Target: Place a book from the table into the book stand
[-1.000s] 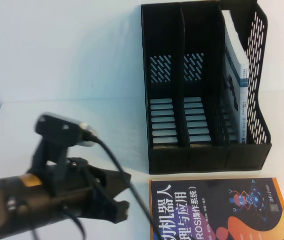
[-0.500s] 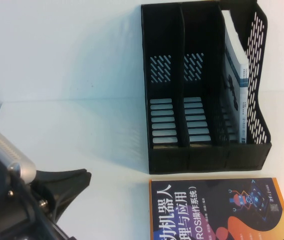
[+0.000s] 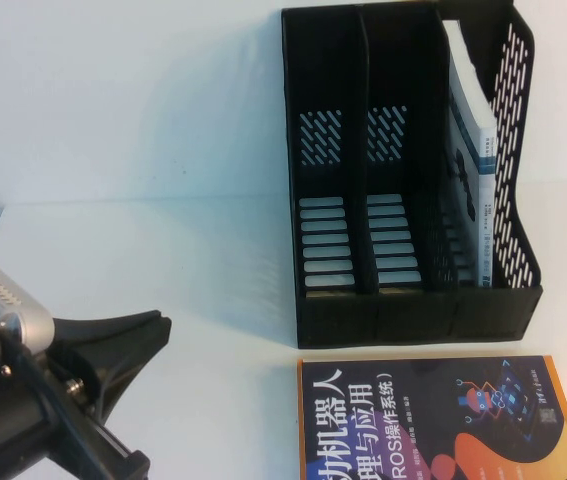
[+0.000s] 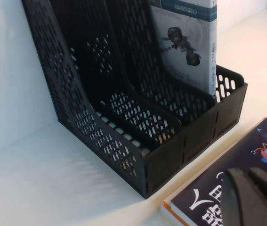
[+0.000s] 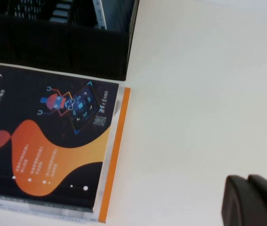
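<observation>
Evidently idling the left gripper [image 3: 153,395], closed and empty, well back from the book stand [image 3: 413,320] holding the book [image 3: 468,150] upright ahead, parking the right gripper [image 5: 253,202], grip untellable, beside the navy book [image 5: 53,141]

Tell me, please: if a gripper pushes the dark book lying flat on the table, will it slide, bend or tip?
The dark book lies flat on the table, so it probably slides and cannot tip. Its glossy cover may be slippery for fingers. It looks thick with an orange spine, so likely stiff. The left gripper hangs beside it; the right gripper is over bare table.
</observation>
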`<state>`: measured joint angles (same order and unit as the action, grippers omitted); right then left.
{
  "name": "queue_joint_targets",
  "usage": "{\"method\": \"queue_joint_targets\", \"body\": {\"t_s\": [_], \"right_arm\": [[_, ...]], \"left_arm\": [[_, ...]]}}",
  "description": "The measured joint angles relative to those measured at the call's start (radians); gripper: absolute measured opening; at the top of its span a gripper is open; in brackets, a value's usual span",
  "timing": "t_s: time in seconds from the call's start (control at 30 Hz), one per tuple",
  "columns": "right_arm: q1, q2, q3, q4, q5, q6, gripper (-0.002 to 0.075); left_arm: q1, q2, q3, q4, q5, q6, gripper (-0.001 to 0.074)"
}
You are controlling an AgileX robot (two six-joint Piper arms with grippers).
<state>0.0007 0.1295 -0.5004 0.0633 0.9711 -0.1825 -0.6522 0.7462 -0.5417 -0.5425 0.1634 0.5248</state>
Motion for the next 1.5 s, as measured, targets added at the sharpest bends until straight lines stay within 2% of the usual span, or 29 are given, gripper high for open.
{"method": "queue_joint_targets", "body": {"t_s": [0.47,0.6,0.73,0.83,1.07,1.2,1.33,1.5], "right_arm": [[0.0,0.0,0.0,0.0,0.0,0.002,0.0004],[0.0,0.0,0.0,0.0,-0.002,0.002,0.0004],[0.0,0.0,0.0,0.002,-0.002,0.002,0.0004],[0.0,0.0,0.0,0.002,-0.003,0.002,0.0004],[0.0,0.0,0.0,0.002,-0.003,0.002,0.0004],[0.0,0.0,0.0,0.002,-0.004,0.002,0.0004],[0.0,0.0,0.0,0.002,-0.004,0.002,0.0004],[0.0,0.0,0.0,0.002,-0.004,0.002,0.0004]], "left_arm": [[0.0,0.0,0.0,0.0,0.0,-0.002,-0.0003],[0.016,-0.057,0.027,0.0,0.0,0.007,-0.0003],[0.112,-0.195,0.068,0.003,-0.002,0.019,-0.0003],[0.221,-0.31,0.123,0.003,-0.025,0.022,-0.0003],[0.459,-0.573,0.312,-0.025,-0.052,0.023,-0.0003],[0.56,-0.663,0.425,-0.038,-0.055,0.006,-0.0003],[0.608,-0.688,0.492,-0.057,-0.055,-0.001,-0.0003],[0.607,-0.69,0.53,-0.028,-0.055,-0.045,-0.0003]]}}
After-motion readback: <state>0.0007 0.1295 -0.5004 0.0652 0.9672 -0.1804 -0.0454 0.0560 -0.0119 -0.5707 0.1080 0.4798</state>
